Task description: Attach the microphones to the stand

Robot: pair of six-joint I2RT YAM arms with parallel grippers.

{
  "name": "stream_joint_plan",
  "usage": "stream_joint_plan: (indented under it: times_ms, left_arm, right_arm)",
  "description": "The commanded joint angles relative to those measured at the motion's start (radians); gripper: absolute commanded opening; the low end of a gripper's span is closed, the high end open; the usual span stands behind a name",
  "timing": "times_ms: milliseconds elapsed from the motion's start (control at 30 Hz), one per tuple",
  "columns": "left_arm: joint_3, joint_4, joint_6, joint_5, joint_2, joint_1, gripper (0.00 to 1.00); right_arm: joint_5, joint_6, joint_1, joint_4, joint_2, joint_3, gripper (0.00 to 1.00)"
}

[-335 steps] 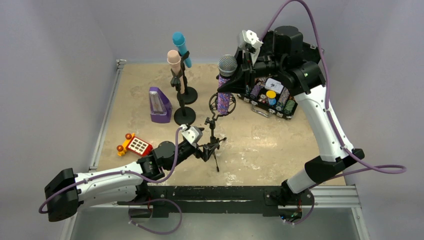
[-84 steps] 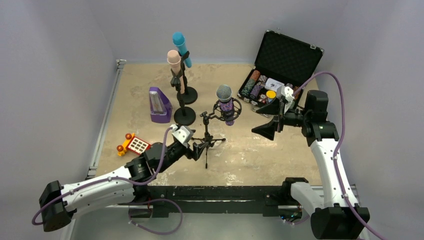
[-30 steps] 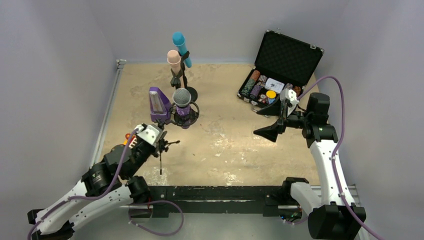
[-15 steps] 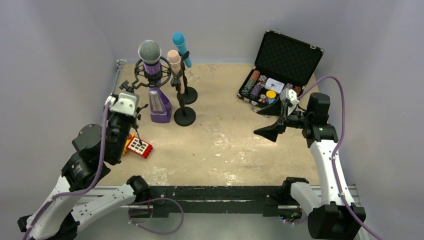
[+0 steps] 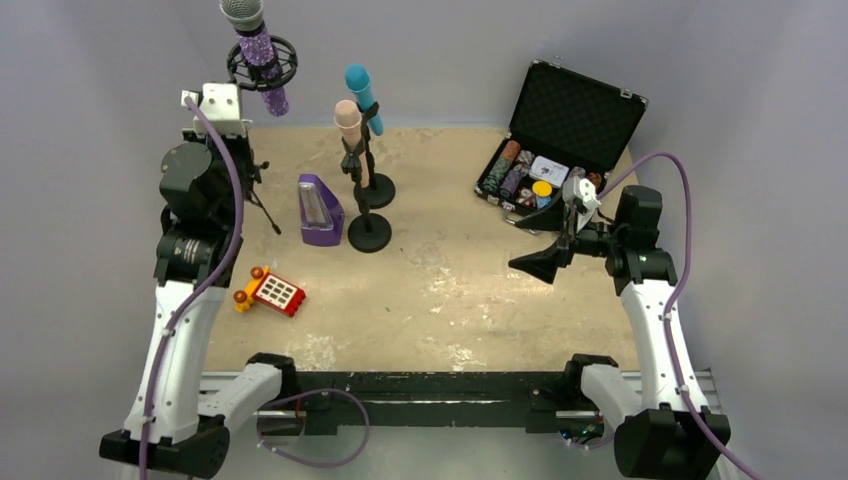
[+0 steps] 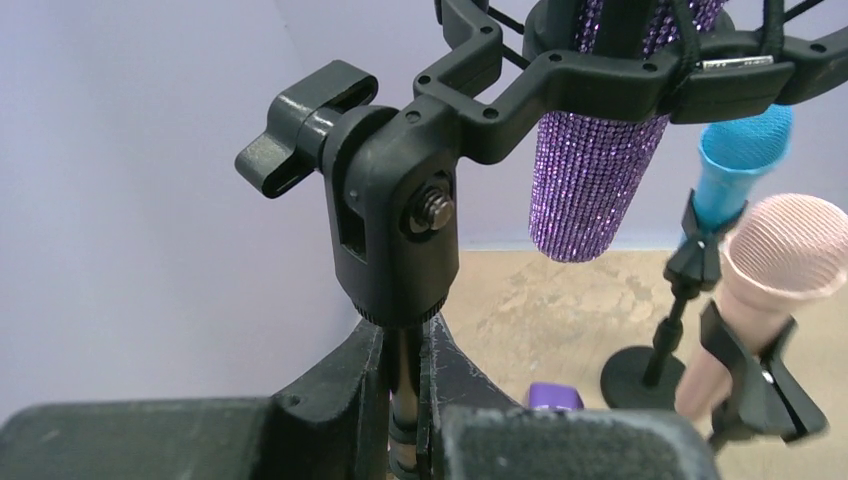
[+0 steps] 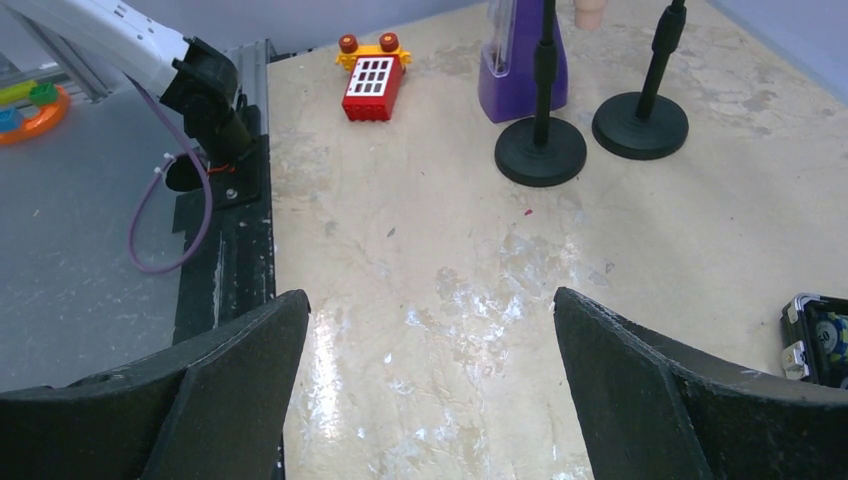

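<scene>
Stand (image 6: 392, 235) lifted; purple microphone (image 6: 590, 190) cropped at head.

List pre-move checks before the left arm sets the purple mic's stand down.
1. Grip: left gripper shut on the tripod stand pole: ok.
2. Load: purple mic seated in shock mount: ok.
3. Stand feet on table: not ok, held aloft.
4. Spare arm: right gripper open, empty: ok.
5. Neighbours: blue mic and pink mic clipped on their stands: ok.
6. Touchdown spot under the feet: cannot tell.
</scene>
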Motion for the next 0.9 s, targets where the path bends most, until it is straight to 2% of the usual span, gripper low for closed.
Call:
stream_joint_plan:
  times_ms: [0, 167, 267, 400, 500, 700, 867]
  left_arm:
    - [-0.047, 0.417, -0.093, 0.156, 0.075, 0.117, 0.0]
    - [-0.143, 0.629, -0.155, 0.289, 0.153, 0.262, 0.0]
    - [-0.22, 0.774, -0.156, 0.347, 0.192, 0.305, 0.0]
    - [-0.297, 0.878, -0.252, 0.442, 0.245, 0.368, 0.0]
    - [-0.391, 0.997, -0.257, 0.5, 0.289, 0.392, 0.0]
    - [-0.518, 1.16, -0.262, 0.524, 0.375, 0.418, 0.0]
    - [-0.557, 1.195, -0.258, 0.542, 0.417, 0.423, 0.0]
  right_arm:
    - [-0.042, -0.014, -0.008, 0.004, -0.023, 0.004, 0.97]
    - [-0.05, -0.012, -0.013, 0.009, -0.019, 0.003, 0.97]
    - [-0.054, -0.012, -0.014, 0.007, -0.01, 0.004, 0.97]
    - [-0.054, -0.012, -0.014, 0.006, -0.002, 0.006, 0.97]
    - [-0.053, -0.014, -0.016, 0.005, 0.0, 0.006, 0.97]
    - [-0.061, -0.017, -0.022, 0.004, 0.002, 0.006, 0.97]
    - [-0.065, -0.017, -0.025, 0.004, 0.001, 0.005, 0.97]
